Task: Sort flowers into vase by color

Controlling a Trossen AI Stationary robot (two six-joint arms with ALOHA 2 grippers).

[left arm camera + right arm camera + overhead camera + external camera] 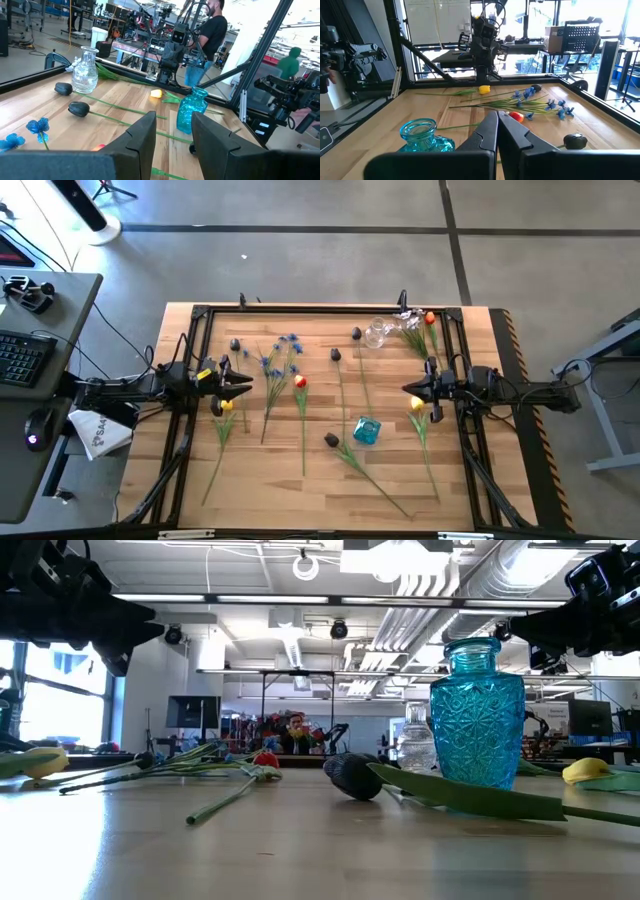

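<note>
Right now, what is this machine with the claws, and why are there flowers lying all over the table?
It is a robot with two dark arms, each ending in a claw. One camera looks down from above, one sits low at table height, and one rides on each wrist. The left claw is open and the right claw looks shut; both hover, holding nothing. On the wooden table lie flowers: a blue spray, a red tulip and a yellow tulip. A blue vase and a clear vase wait for them.

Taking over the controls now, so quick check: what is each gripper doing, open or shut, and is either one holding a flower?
Left gripper: open, holding nothing.
Right gripper: shut, holding nothing.
</note>
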